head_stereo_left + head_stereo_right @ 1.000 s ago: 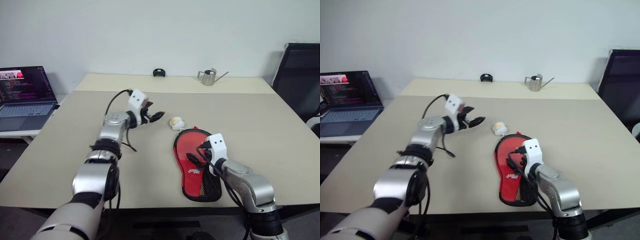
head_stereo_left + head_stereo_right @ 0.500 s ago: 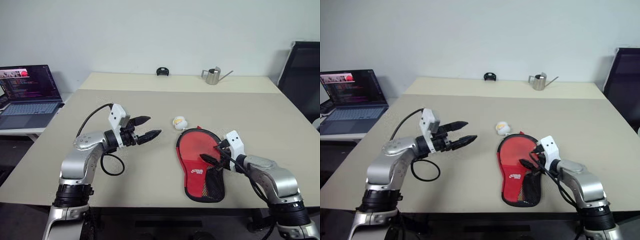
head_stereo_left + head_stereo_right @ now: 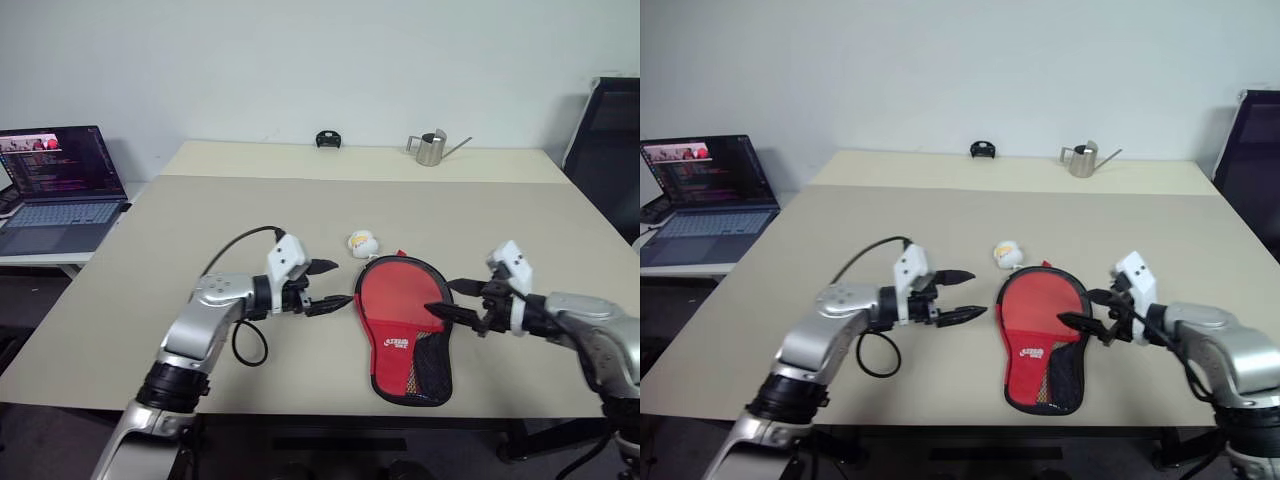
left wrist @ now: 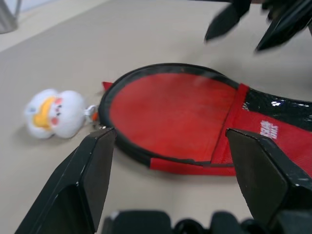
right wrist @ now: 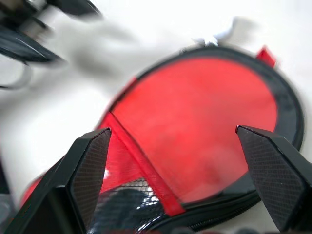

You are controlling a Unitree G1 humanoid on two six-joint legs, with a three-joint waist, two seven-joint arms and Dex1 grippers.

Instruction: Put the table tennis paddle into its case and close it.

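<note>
White print is showing on the case red panel; letters too small to read. Laptop screen text illegible.

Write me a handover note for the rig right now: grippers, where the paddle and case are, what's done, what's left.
Left gripper: open, holds nothing, fingers aimed at the case from its left side.
Right gripper: open, holds nothing, at the case's right edge.
Case: flat on the table near the front edge, round end toward the small white toy.
Table tennis paddle: not seen apart from the case; cannot tell whether it is inside.
Done: case looks flat and closed around the rim, but the zipper's state is not clear.
Left: check the zipper is fully shut.
</note>
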